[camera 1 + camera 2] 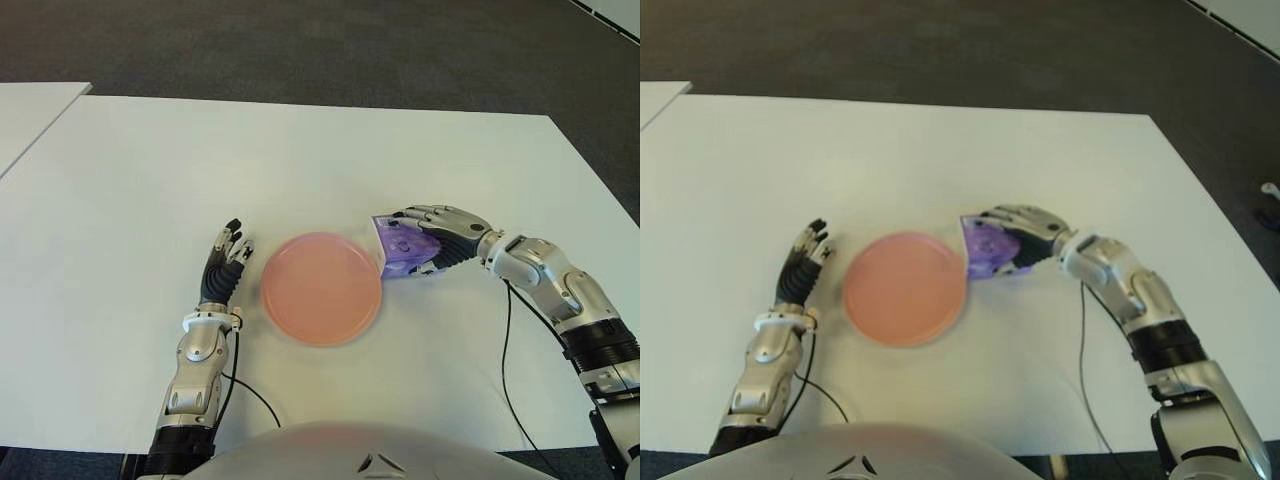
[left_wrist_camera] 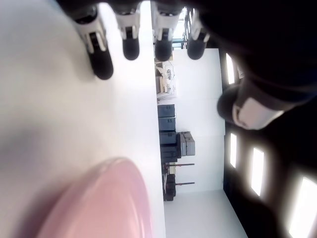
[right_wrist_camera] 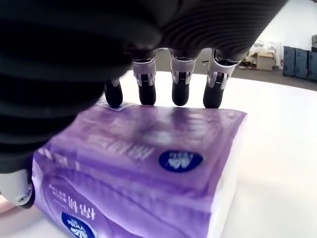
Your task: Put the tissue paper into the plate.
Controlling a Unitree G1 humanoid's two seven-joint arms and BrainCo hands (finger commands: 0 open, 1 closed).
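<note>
**Gripping the tissue pack at the plate's edge**

Starting nearest my body, my left hand [image 1: 224,262] shows just to the left of the round pink plastic plate [image 1: 321,288], fingers loosely extended and holding nothing; its wrist view shows the fingertips [image 2: 131,49] spread over bare table with the plate's rim close by. It has no part in this step.

The plate sits on the white table [image 1: 300,160] in front of me, and nothing lies in it yet.

Just past the plate's right rim, my right hand [image 1: 430,238] is open over the purple plastic-wrapped pack of tissue paper [image 1: 403,248]. In its own wrist view my four fingers [image 3: 180,94] stretch out to the far edge of the pack while the thumb side is at the near end, but I judge that there is no firm hold yet. The pack's corner touches or nearly touches the rim; I cannot tell whether the pack is off the table.

I judge this to be the grasping step: the pack is not yet grasped. Next I need to close my hand on it, lift it clear of the rim, bring it leftward over the plate's middle, lower it and let go.
</note>
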